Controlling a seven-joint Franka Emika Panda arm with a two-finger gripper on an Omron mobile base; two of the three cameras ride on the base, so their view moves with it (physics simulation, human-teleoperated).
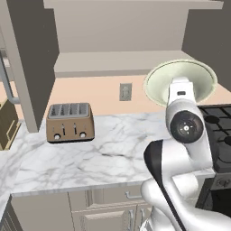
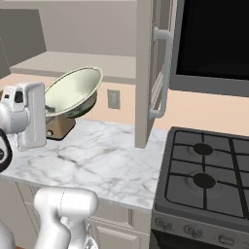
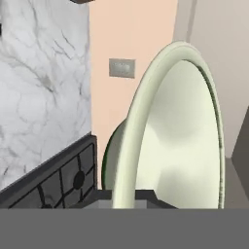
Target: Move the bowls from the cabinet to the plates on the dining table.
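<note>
**Pale bowl in the claw, out over the worktop**

The arm is rising from the base and carrying the pale green-cream bowl point(image 1: 180, 83) above the marble worktop point(image 1: 103, 153). In the hand view the gripper point(image 3: 124, 195) is gripping the bowl's rim — one dark fingertip is sitting on each side of it, the bowl point(image 3: 170, 131) standing edge-on before the lens. In the right base view the bowl point(image 2: 73, 92) is hanging tilted, its hollow facing up and toward the camera, well above the worktop point(image 2: 102, 160) and touching nothing but the claw.

Judging by this, the carry step for the first bowl is under way: it is out of the cabinet point(image 2: 151, 73) and not yet on a plate. The next move calls for turning the base away from the wall toward the dining table, keeping the rim pinched so the bowl is not slipping, then lowering it onto a plate.

Farther back, the left base view is showing the toaster point(image 1: 70, 122) near the back edge of the worktop, the wall outlet point(image 1: 125, 91) and the stove point(image 1: 219, 131) at the right. The right base view is showing an open cabinet door with its long bar handle point(image 2: 163, 73), and adding what the left lacks — the burners of the stove point(image 2: 204, 165) in full.
</note>
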